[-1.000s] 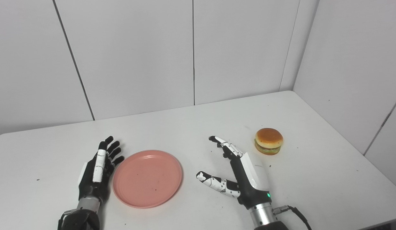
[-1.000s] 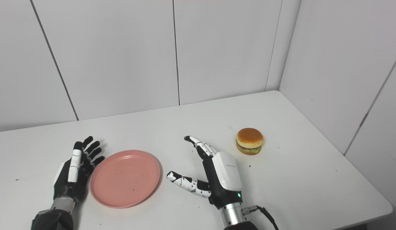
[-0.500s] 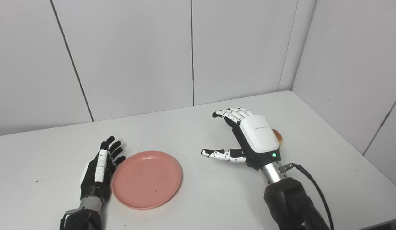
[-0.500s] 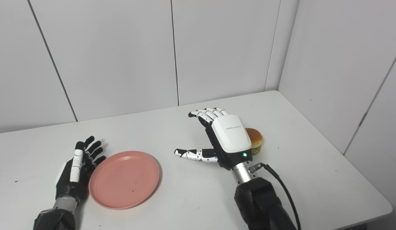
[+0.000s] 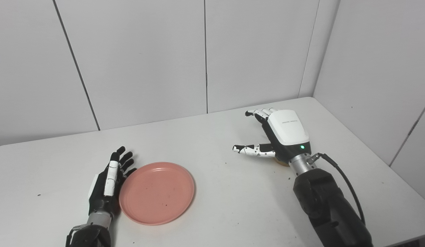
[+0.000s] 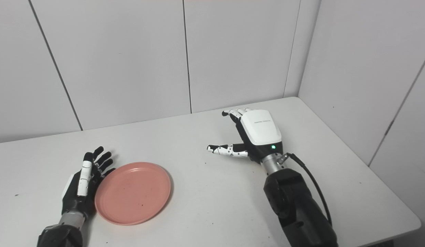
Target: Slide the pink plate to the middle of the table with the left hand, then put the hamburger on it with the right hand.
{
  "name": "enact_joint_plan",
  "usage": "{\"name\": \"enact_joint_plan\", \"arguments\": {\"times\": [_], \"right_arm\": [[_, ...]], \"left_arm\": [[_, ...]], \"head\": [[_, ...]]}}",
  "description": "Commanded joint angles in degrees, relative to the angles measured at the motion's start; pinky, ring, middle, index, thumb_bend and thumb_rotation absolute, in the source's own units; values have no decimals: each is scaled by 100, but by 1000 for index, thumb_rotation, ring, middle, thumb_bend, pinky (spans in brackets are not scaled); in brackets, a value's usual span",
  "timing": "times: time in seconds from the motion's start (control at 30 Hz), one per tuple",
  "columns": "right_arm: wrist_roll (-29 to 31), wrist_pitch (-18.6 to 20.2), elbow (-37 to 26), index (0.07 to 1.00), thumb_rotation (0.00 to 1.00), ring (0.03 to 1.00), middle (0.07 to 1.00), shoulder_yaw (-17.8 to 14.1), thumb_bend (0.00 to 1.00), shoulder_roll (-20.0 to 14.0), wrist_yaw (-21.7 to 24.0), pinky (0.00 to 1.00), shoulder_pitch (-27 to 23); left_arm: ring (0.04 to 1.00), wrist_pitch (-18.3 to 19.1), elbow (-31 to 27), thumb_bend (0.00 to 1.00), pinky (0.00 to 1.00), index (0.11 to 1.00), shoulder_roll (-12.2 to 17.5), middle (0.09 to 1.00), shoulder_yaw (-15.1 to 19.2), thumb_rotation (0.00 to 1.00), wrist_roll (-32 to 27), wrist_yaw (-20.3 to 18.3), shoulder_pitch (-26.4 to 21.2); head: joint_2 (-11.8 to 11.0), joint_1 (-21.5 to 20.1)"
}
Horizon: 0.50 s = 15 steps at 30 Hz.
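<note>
pink plate (image 5: 157, 193): we've got a round, shallow salmon-pink plate with a low raised rim and a few dark specks on its face. It lies flat near the table's front edge, over toward the left side, nothing on it.

left hand (image 5: 108, 181): released, fingers straight and a bit spread, standing on edge right against the plate's left rim. Looks like it's touching, but we can't say for sure.

hamburger (image 5: 283, 163): almost entirely hidden from us. Only a thin tan sliver peeks out under the right wrist in the left eye view, sitting on the table toward the right edge, roughly halfway back. Bun and filling can't be made out.

right hand (image 6: 255, 132): hovering palm down directly over the hamburger, white back shell up with a green light near the wrist. Fingers curl forward and down, thumb (image 6: 223, 150) sticks out to the left. It reads as unclenched to us, not wrapped on anything we can see.

table (image 5: 216, 209): plain white top with tiny dark flecks, rounded corners, tucked into a corner of pale wall panels.
</note>
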Motion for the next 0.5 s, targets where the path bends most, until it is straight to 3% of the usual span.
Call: {"name": "enact_joint_plan", "arguments": {"times": [0.0, 0.47], "right_arm": [[70, 209, -17, 742, 844, 770, 770, -93, 878, -140, 35, 711, -267], [223, 266, 847, 721, 759, 726, 736, 96, 865, -379, -240, 668, -329]], "left_arm": [[907, 94, -68, 868, 841, 896, 13, 895, -7, 871, 3, 29, -17], [898, 162, -137, 854, 834, 894, 57, 895, -7, 875, 14, 8, 6]], "head": [[15, -4], [56, 3]]}}
